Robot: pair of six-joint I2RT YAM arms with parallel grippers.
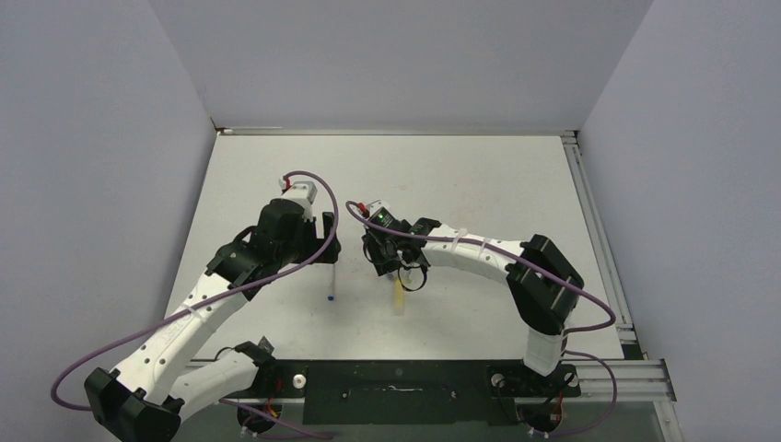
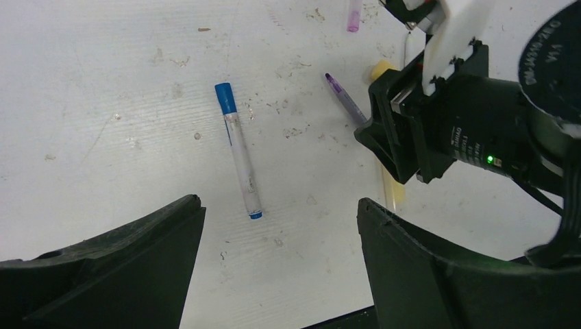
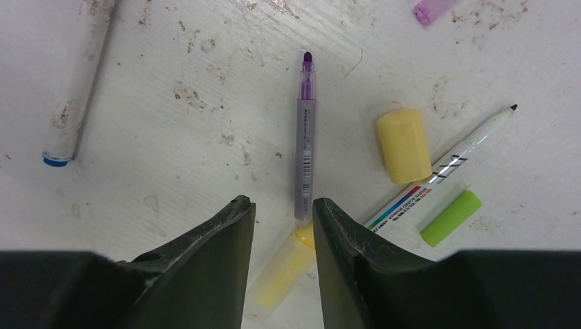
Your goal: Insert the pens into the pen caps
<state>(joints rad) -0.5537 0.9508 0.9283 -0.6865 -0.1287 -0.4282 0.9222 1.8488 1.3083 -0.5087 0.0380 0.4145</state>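
Note:
The white-grey pen (image 2: 241, 161) lies on the table with the blue cap (image 2: 225, 98) at its far end, seemingly seated on it. My left gripper (image 2: 279, 202) is open wide just short of the pen's near end, holding nothing. The thin purple pen (image 3: 305, 137) lies straight ahead of my right gripper (image 3: 282, 205), its end beside the right finger. That gripper is narrowly open and empty, above the yellow marker (image 3: 288, 267). The yellow cap (image 3: 403, 145), grey-green pen (image 3: 445, 168), green cap (image 3: 451, 218) and pink-purple cap (image 3: 434, 9) lie to the right.
The two grippers hang close together over the table's middle (image 1: 330, 241), (image 1: 391, 262). The right wrist body (image 2: 445, 130) fills the right of the left wrist view. Grey walls enclose the table, with a metal rail (image 1: 599, 239) along its right edge.

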